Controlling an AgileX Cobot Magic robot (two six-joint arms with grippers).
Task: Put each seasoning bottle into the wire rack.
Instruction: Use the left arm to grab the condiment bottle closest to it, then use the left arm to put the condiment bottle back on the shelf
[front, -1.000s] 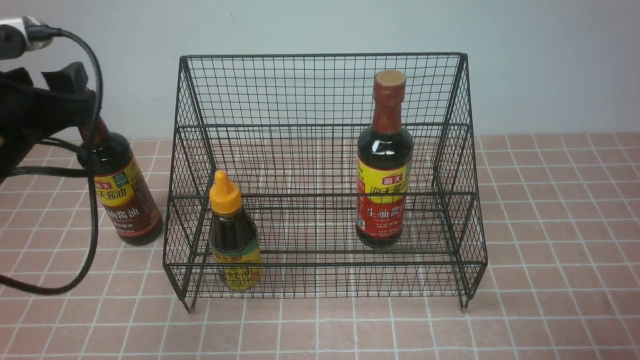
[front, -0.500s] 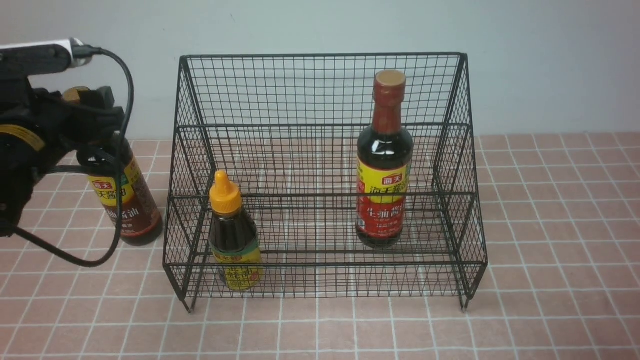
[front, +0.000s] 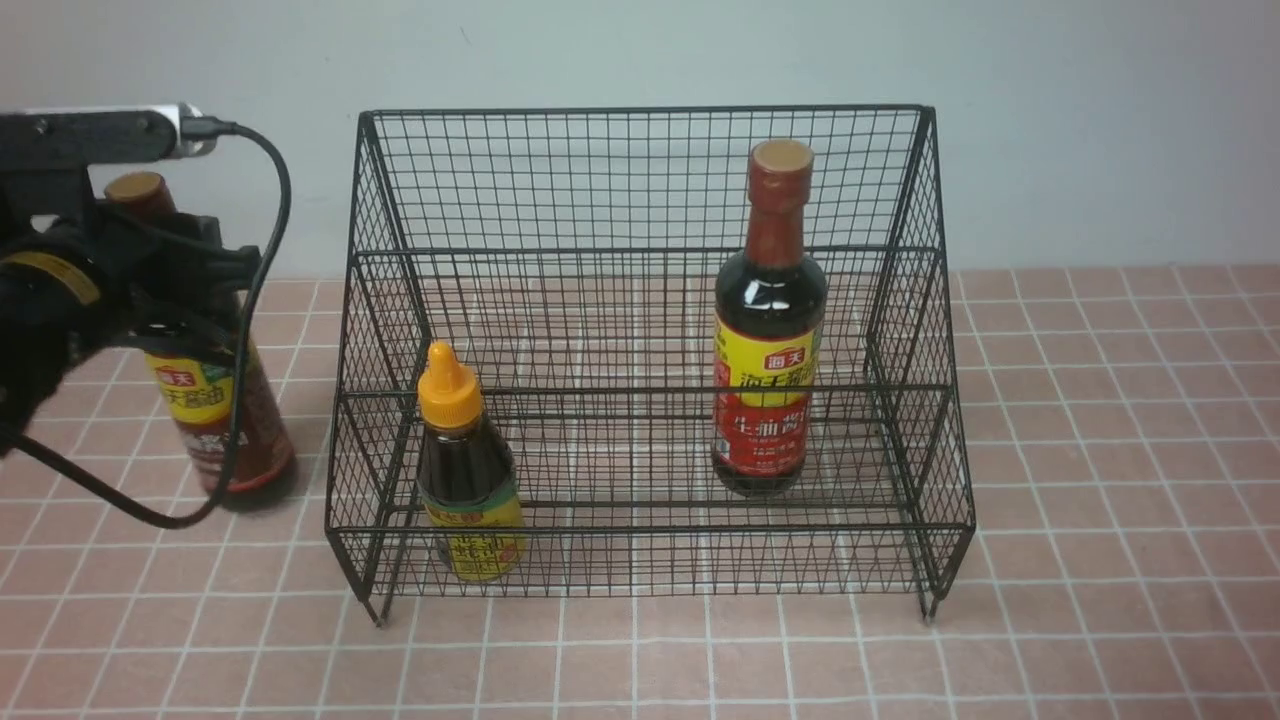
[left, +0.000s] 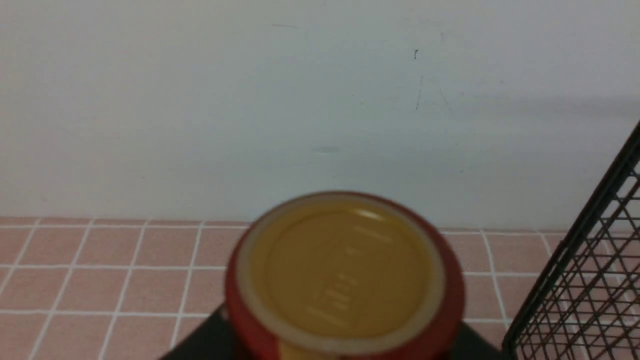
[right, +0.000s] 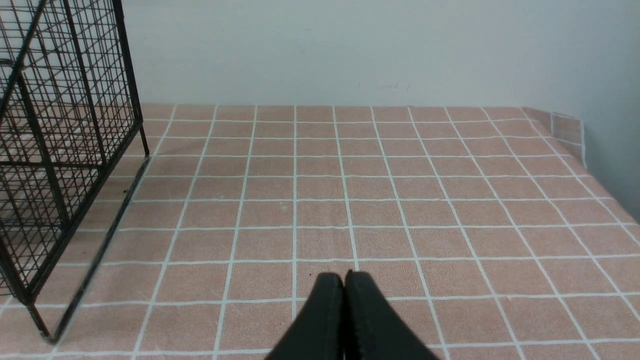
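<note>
A pale wall is seen behind the pink, white-gridded surface (front: 1110, 480). Near the surface's left edge, a tall soy sauce bottle (front: 245, 430) is gripped below its cap by the partly closed left claw (front: 215, 270) and is slightly tilted. The black wire rack (front: 640, 527) is placed between the left and right edges. Inside it, a short orange-nozzled sauce bottle (front: 470, 480) is held at the front-left corner, upright, and a red-and-yellow-labelled soy sauce bottle (front: 768, 370) is stood towards the right side. The right claw (right: 345, 305) is fully closed, with nothing held.
</note>
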